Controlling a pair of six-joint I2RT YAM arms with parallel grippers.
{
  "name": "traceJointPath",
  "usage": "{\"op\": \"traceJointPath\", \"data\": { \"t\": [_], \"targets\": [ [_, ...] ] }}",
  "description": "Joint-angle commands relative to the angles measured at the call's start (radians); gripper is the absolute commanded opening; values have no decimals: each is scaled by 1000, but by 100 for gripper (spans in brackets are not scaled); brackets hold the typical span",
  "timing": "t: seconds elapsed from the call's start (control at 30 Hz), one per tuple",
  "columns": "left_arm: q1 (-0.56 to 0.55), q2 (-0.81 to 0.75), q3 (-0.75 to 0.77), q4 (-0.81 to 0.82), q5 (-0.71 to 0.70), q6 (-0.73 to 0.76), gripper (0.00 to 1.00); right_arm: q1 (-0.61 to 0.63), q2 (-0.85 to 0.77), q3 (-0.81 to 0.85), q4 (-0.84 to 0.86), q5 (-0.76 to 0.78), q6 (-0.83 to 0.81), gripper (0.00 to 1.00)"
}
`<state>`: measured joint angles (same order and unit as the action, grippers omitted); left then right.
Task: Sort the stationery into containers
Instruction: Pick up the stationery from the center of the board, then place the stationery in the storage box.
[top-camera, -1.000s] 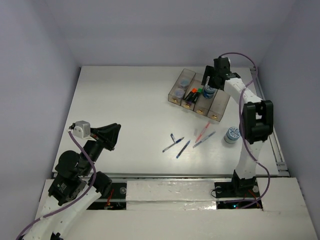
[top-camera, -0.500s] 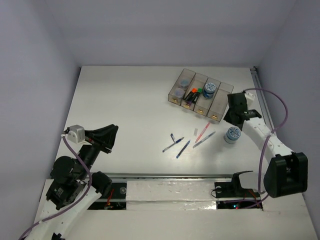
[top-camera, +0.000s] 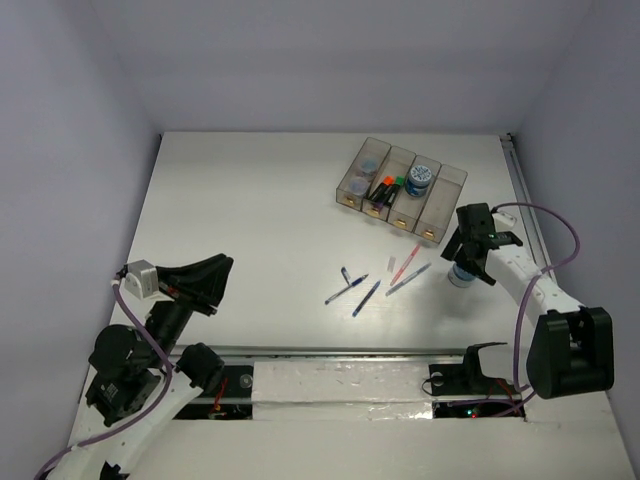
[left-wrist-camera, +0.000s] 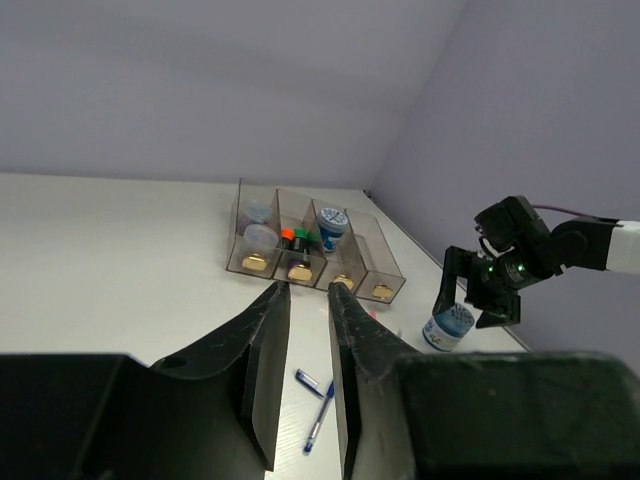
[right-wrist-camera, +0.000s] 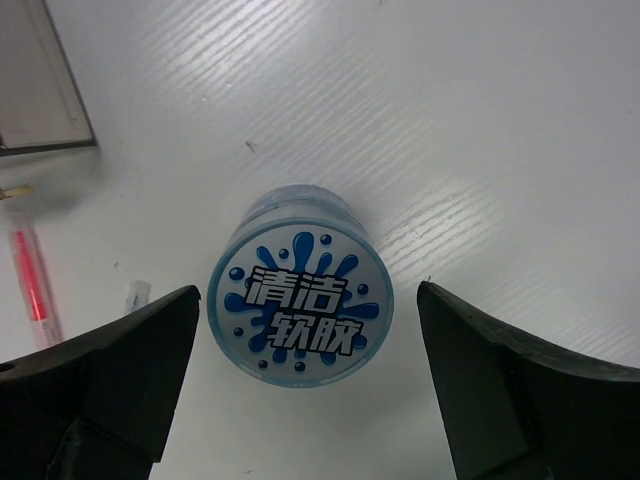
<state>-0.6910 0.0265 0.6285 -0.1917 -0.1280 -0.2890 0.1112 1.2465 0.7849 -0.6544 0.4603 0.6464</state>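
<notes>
The containers (top-camera: 436, 205) are four smoky bins in a row at the back right; they also show in the left wrist view (left-wrist-camera: 378, 272). One bin holds a blue-white tub (top-camera: 421, 178), another holds markers (top-camera: 385, 188). A second tub (top-camera: 461, 272) stands on the table, its printed lid (right-wrist-camera: 300, 310) facing up. My right gripper (right-wrist-camera: 308, 292) hangs open straight above it, one finger on each side, not touching. Several pens (top-camera: 356, 288) lie mid-table. My left gripper (left-wrist-camera: 309, 288) hovers low at the near left, its jaws a narrow gap apart and empty.
A red pen (right-wrist-camera: 30, 283) lies left of the tub, below a bin corner (right-wrist-camera: 45, 90). A blue pen (left-wrist-camera: 320, 418) lies ahead of my left fingers. The table's right edge rail (top-camera: 530, 215) runs close to the right arm.
My right gripper left a tub in the third bin, swung right and came down over the tub on the table. The left arm drifted slightly lower and to the left.
</notes>
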Motion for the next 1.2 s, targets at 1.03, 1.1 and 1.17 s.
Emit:
{"op": "traceJointPath", "data": {
  "t": [1.03,1.1,1.17],
  "targets": [
    [44,301,7,20,51,-12,5,160,461,718,211,-218,-255,43],
    [53,332,10,20,60,-19,5,169,490,743,210,-218,-263,43],
    [53,363,11,20,70,-24,5,170,524,754,199,-203,-266,43]
  ]
}}
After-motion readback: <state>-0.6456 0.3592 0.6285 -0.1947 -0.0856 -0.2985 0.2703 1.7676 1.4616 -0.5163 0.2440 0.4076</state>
